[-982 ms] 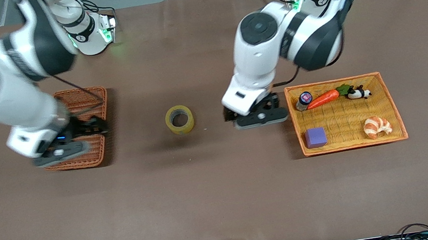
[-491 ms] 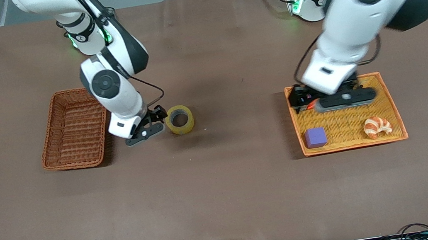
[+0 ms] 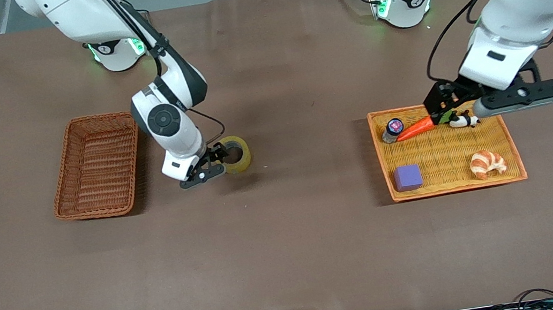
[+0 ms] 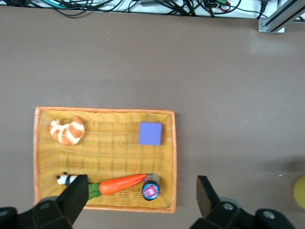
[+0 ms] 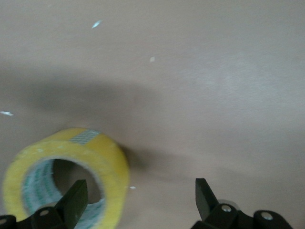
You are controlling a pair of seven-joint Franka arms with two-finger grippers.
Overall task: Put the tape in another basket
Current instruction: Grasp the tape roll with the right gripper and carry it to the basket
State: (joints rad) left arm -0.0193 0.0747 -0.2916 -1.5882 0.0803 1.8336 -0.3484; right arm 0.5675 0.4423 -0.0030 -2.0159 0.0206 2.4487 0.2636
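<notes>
The tape (image 3: pixel 234 153), a yellowish ring with a wide centre hole, lies flat on the brown worktop (image 3: pixel 290 250) near its middle, between the basket (image 3: pixel 97 165) and an orange tray (image 3: pixel 507 140), and much closer to the basket. The right end effector (image 3: pixel 214 162) is low at the tape, on the side toward the basket. Its fingers are spread apart; in the right wrist view one fingertip (image 5: pixel 74 200) sits at the tape's (image 5: pixel 66 176) centre hole and the other fingertip (image 5: pixel 204 194) is outside the ring over bare worktop, so the roll's wall lies between them, not yet clamped. The reddish-brown basket, narrow and deep, stands toward the right arm's end of the worktop with nothing in it. The left end effector (image 3: pixel 464 106) hangs in the air over the tray's edge farthest from the front camera, released and holding nothing, its fingers wide apart in the left wrist view. The tray lies toward the left arm's end of the worktop and holds a carrot (image 3: pixel 417 127), a small jar (image 3: pixel 392 129) touching the carrot's tip, a panda figure (image 3: pixel 464 120) by the carrot's green top, a purple block (image 3: pixel 408 177) and a croissant (image 3: pixel 487 163), the last two nearer the front camera than the others.
</notes>
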